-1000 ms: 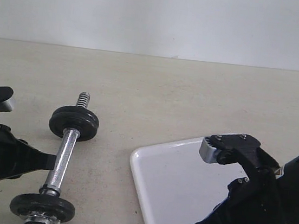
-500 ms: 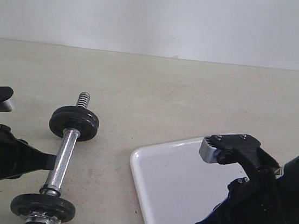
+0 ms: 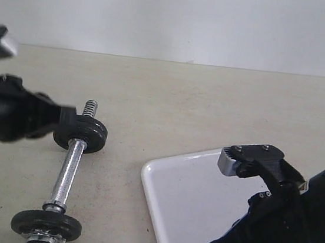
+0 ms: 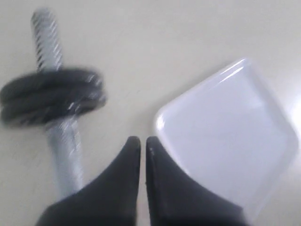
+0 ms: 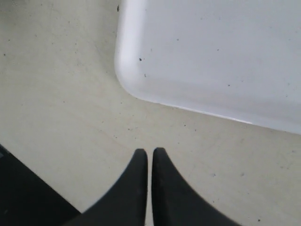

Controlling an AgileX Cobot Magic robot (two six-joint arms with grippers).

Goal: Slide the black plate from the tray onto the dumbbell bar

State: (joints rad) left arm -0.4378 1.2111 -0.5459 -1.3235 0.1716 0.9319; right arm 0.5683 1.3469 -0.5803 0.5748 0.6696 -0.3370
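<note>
Shiny chrome dumbbell bar [image 3: 67, 170], black discs [image 3: 80, 133], glossy white tray [image 3: 182, 201]

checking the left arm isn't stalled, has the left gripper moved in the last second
Yes. The left gripper has moved from beside the middle of the dumbbell bar up the view to its far black disc.

- The left arm [image 3: 9, 116] is smeared with blur in the exterior view and cut by the picture's left edge; its tip overlaps the rim of the far black disc [image 3: 87, 133]
- The right arm [image 3: 274, 224] covers the near right part of the tray [image 3: 183, 195]
- The dumbbell bar [image 3: 67, 170] loses its near end at the bottom edge, just past the collar nut [image 3: 41, 239]
- In the left wrist view the bar and disc are too blurred to count plates, and the left gripper [image 4: 143, 140] hides the bar's nearer stretch
- In the right wrist view two picture edges cut the tray; a dark shape [image 5: 28, 188] beside the right gripper [image 5: 149, 151] cannot be identified
</note>
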